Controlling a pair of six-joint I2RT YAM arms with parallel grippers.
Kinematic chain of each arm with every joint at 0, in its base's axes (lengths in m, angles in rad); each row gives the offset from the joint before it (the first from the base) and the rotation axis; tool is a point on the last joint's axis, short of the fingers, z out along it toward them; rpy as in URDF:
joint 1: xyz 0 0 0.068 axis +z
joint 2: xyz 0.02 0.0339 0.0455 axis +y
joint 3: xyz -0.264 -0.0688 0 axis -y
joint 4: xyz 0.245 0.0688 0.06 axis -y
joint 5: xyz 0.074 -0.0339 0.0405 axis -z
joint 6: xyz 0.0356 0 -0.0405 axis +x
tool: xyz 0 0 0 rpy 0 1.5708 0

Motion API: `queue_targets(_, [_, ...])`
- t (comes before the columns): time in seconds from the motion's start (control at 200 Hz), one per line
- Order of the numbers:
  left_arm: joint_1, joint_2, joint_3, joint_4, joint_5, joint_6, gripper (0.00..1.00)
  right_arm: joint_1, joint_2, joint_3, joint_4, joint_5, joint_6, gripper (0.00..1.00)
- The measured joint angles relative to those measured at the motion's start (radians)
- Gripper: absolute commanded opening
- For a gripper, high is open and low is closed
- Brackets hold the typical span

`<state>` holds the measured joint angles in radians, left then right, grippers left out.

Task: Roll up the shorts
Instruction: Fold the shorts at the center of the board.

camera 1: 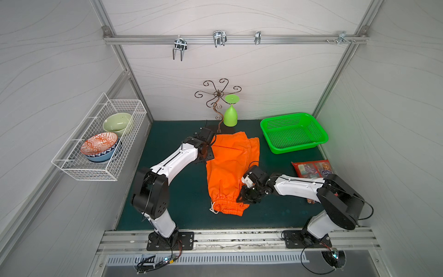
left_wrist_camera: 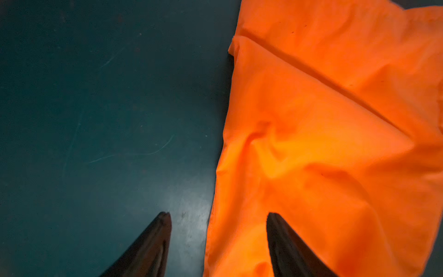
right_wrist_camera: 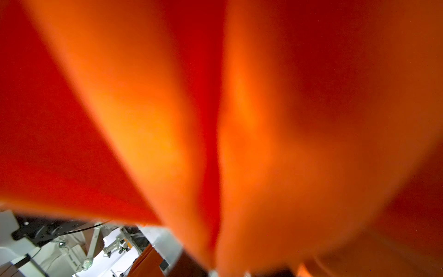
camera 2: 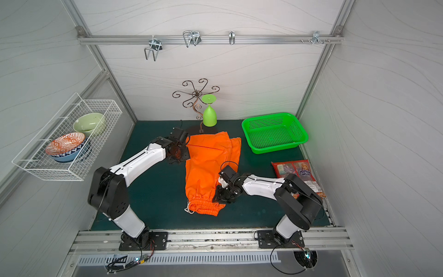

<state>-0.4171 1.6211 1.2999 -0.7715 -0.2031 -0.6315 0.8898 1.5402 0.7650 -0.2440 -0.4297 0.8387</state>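
In both top views the left gripper (camera 1: 206, 154) hangs low at the far left edge of the shorts (camera 1: 227, 172), its arm reaching forward from the base. The right gripper (camera 1: 243, 196) sits over the waistband's right end, wrist bent down and inward; whether it grips cannot be told here. The one pair of shorts lies lengthwise on the mat (camera 1: 179, 191), waistband nearest the bases. There are two arms, and two bowls in one wire basket (camera 1: 72, 167): a pale green bowl (camera 1: 117, 123) and an orange-patterned bowl (camera 1: 99, 144). There is also one green basket (camera 1: 297, 146), one upturned goblet (camera 1: 230, 116) and one snack packet (camera 1: 311, 169).

In the left wrist view the left gripper (left_wrist_camera: 218, 213) is released, holding nothing: one fingertip over bare mat (left_wrist_camera: 96, 120), the other over the shorts (left_wrist_camera: 323, 144).

In the right wrist view blurred shorts (right_wrist_camera: 239, 108) fill nearly everything and the fingers are hidden, so clenched or released cannot be told
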Motion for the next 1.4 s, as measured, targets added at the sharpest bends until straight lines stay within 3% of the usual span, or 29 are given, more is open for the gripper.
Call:
queue_targets(0.145, [-0.097,-0.154,-0.067,-0.036,-0.011,0.025,0.68,-0.057,-0.207,0.042,-0.161,0.023,-0.067,0.57])
queue_targets(0.235, [-0.201,-0.203,-0.095,-0.046,-0.010,0.033,0.67,-0.198,-0.315,0.111,-0.245,0.033,-0.112,0.58])
queue_targets(0.345, [-0.323,-0.212,-0.120,-0.044,-0.012,0.031,0.69,-0.360,-0.306,0.213,-0.302,0.051,-0.158,0.58])
queue_targets(0.64, [-0.568,-0.084,-0.119,-0.016,-0.064,0.010,0.78,-0.486,0.149,0.551,-0.349,0.090,-0.231,0.60])
queue_targets(1.08, [-0.708,0.060,-0.103,0.027,-0.119,-0.040,0.84,-0.507,0.735,1.247,-0.443,0.127,-0.269,0.62])
queue_targets(1.271, [-0.765,0.120,-0.088,0.012,-0.174,-0.055,0.83,-0.509,0.900,1.432,-0.481,0.166,-0.287,0.62])
queue_targets(1.401, [-0.779,0.132,-0.078,0.013,-0.202,-0.056,0.70,-0.509,0.938,1.493,-0.490,0.193,-0.317,0.62])
